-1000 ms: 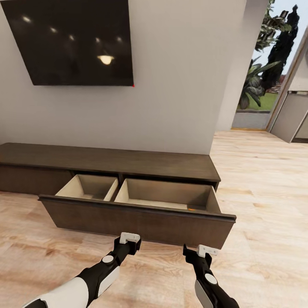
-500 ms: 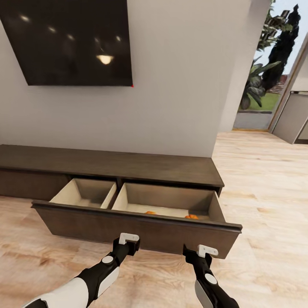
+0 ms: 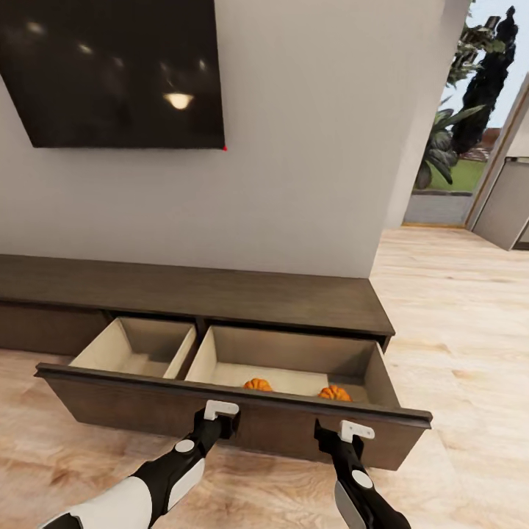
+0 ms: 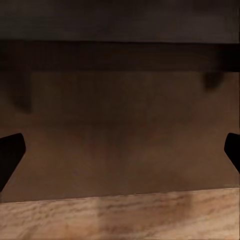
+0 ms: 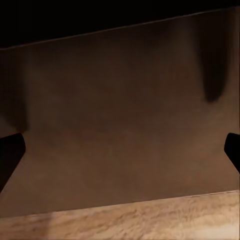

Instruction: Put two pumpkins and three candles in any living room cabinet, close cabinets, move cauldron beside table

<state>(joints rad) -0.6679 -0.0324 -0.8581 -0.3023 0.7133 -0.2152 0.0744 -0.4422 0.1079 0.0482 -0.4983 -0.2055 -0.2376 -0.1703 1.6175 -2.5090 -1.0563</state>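
Note:
The long dark brown cabinet [image 3: 220, 290] stands against the wall with its wide drawer pulled out. Two orange pumpkins [image 3: 258, 384] [image 3: 335, 393] lie in the drawer's right tan compartment; the left compartment [image 3: 136, 349] shows bare. My left gripper [image 3: 221, 411] and right gripper [image 3: 355, 432] are both held right at the drawer front [image 3: 132, 400], low down. In the left wrist view, the left gripper [image 4: 120, 155] is open, its fingertips [image 4: 10, 152] spread wide before the brown panel. The right gripper [image 5: 120, 155] is open the same way. The candles and cauldron are out of view.
A black TV [image 3: 117, 73] hangs on the grey wall above the cabinet. Light wooden floor [image 3: 463, 330] stretches to the right toward an opening with outdoor plants [image 3: 448, 147]. The wall corner [image 3: 411, 147] ends just past the cabinet's right end.
The camera has come closer to the drawer, so both pumpkins inside now show above its front edge. Both grippers stay open in front of the drawer face.

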